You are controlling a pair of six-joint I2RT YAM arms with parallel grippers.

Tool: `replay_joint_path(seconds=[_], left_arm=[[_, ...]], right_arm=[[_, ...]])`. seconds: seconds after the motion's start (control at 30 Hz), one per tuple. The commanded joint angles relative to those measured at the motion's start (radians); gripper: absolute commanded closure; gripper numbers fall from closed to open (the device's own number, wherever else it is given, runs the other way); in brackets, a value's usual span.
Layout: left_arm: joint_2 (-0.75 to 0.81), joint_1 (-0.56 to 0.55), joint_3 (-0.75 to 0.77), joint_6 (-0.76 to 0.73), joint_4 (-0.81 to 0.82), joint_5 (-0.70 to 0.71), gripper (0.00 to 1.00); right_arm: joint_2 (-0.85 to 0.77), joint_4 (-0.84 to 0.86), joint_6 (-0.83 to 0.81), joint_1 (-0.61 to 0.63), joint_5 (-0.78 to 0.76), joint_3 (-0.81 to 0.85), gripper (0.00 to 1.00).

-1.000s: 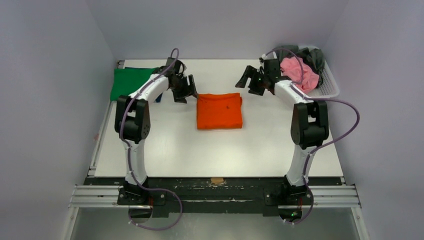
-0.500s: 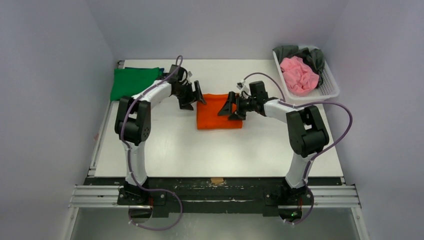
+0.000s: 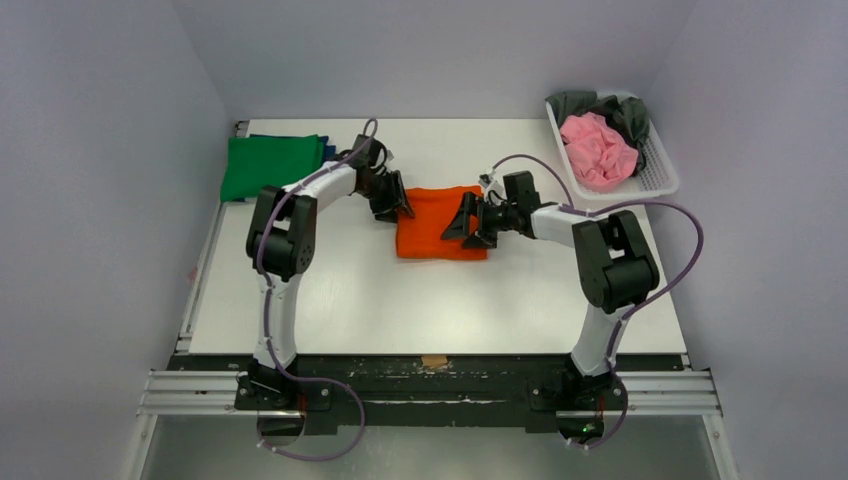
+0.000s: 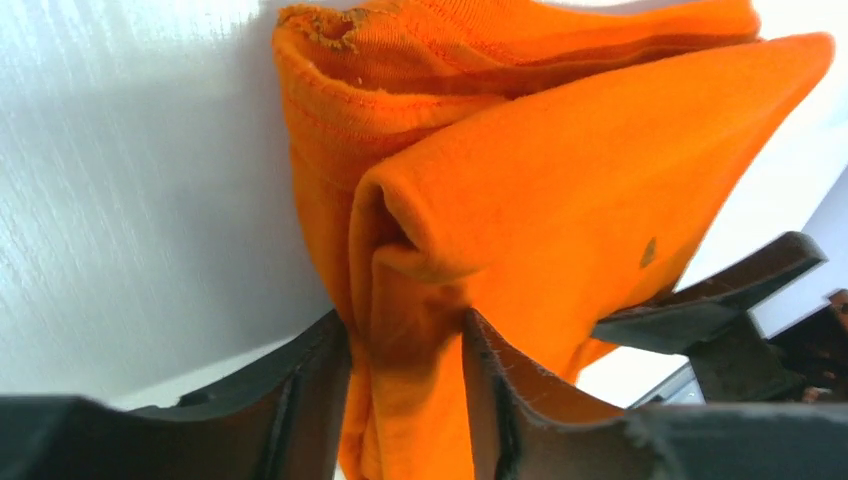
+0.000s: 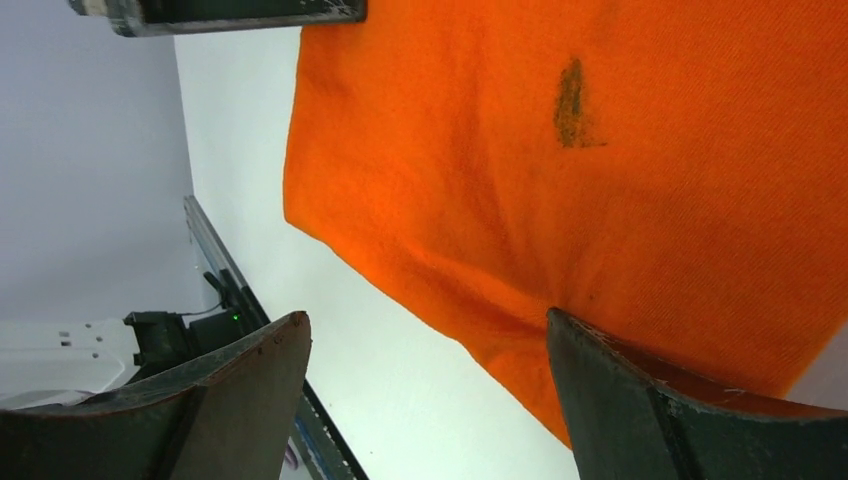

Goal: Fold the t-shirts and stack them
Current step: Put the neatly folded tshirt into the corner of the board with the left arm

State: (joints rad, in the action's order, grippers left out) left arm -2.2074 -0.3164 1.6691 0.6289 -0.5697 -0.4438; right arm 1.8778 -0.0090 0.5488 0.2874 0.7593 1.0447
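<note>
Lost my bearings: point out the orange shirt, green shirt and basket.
orange shirt [image 3: 437, 236], top view, middle of folded cloth.
green shirt [image 3: 268, 166], top view, centre of cloth.
basket [image 3: 659, 165], top view, right mesh wall.

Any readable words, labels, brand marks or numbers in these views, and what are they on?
None can be read in any view.
The orange t-shirt carries only a small dark mark, no print.
The green t-shirt and white basket show no lettering.

Nothing readable anywhere tbh, no labels, brand names, numbers or signs show up in any view.
</note>
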Motion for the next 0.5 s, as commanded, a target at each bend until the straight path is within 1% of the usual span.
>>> replay_joint_path(seconds=[0.0,0.1,0.2,0.27,0.3,0.4,0.47], left_arm=[[-0.027,-0.020,0.044,0.017,-0.012,0.038,0.67],[-0.046,-0.047,0.102,0.016,-0.081,0.107,0.99],[-0.056,-0.089,0.154,-0.027,-0.152,0.224,1.00],[-0.049,-0.101,0.188,-0.069,-0.208,0.312,1.00],[-0.040,-0.103,0.201,-0.092,-0.230,0.363,1.00],[0.006,-0.103,0.223,-0.168,-0.271,0.543,1.00],[0.042,-0.103,0.229,-0.232,-0.279,0.652,1.00]], right_arm=[[-0.093,-0.004,-0.049,-0.005,-0.042,0.002,0.13],[-0.149,0.052,-0.010,-0.012,0.030,-0.012,0.13],[-0.221,0.071,0.012,-0.028,0.039,-0.024,0.12],[-0.271,0.044,-0.011,-0.042,-0.003,-0.025,0.11],[-0.297,0.017,-0.030,-0.049,-0.041,-0.021,0.10],[-0.364,-0.076,-0.080,-0.058,-0.214,-0.019,0.09],[-0.404,-0.095,-0.103,-0.062,-0.327,-0.030,0.09]])
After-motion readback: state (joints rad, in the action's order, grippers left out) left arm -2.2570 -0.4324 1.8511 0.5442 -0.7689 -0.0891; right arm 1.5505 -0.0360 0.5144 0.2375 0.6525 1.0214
